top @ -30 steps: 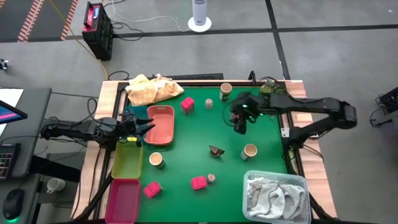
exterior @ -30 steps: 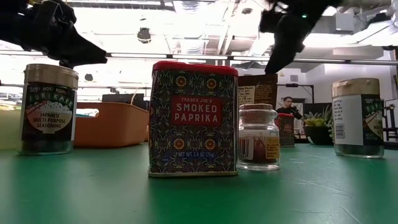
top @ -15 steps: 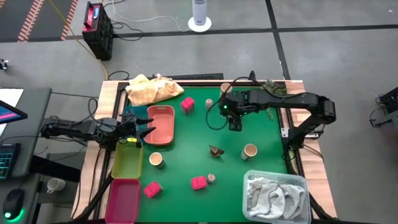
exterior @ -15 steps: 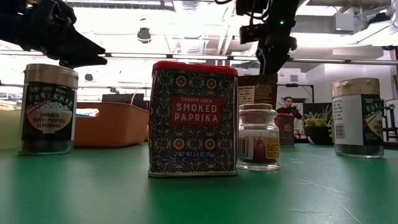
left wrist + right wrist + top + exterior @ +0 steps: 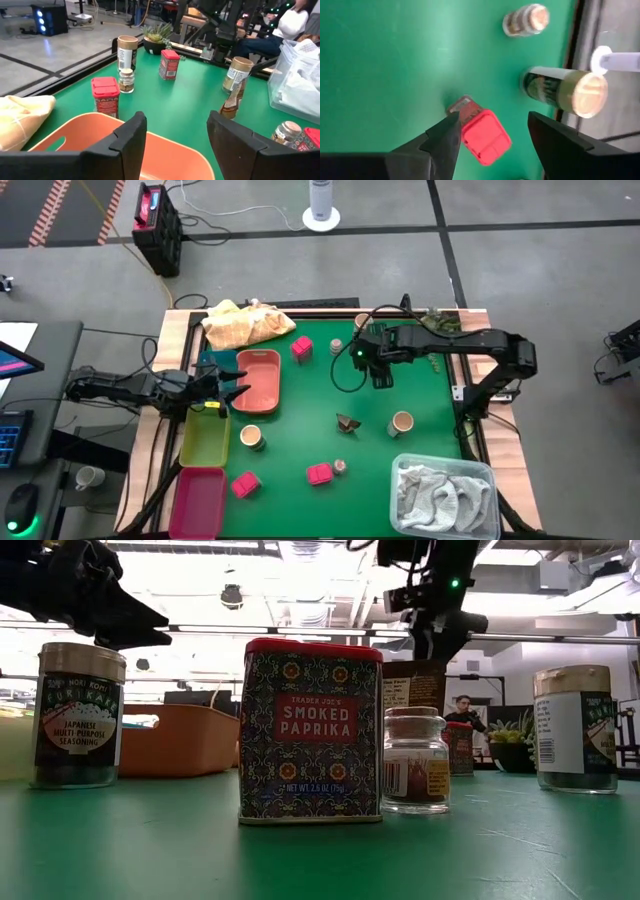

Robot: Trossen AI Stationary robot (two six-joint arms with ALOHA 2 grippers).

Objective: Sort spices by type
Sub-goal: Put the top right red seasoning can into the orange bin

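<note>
The left tool [image 5: 232, 383] hangs at the 9 o'clock edge of the green tabletop [image 5: 300, 405], over the near end of the orange tray [image 5: 259, 380]. In the left wrist view its two dark fingers [image 5: 131, 137] stand apart with only the tray rim between them, so it is open and holds nothing.

The right tool [image 5: 381, 378] is above the tabletop toward 1 o'clock, pointing down. In the right wrist view its fingers [image 5: 444, 135] are spread, and a red tin [image 5: 481, 130] stands on the green surface below the gap, apart from both fingers. This tool is also open and empty.

The spices are scattered over the tabletop. One red tin [image 5: 302, 348] and a small jar [image 5: 336, 346] stand near 12 o'clock, with a tan-lidded cup [image 5: 363, 326] just beside them at the far edge. A dark wedge-shaped piece [image 5: 348, 422] lies near the centre, and another cup [image 5: 401, 423] is toward 4 o'clock. A cup [image 5: 251, 437] stands at 8 o'clock beside the lime tray [image 5: 205, 438]. Two more red tins [image 5: 245, 484] [image 5: 319, 473] stand near 6 and 7 o'clock, the second one with a small jar [image 5: 340, 467] just beside it. The magenta tray [image 5: 199, 500] lies at the 7 o'clock corner.
</note>
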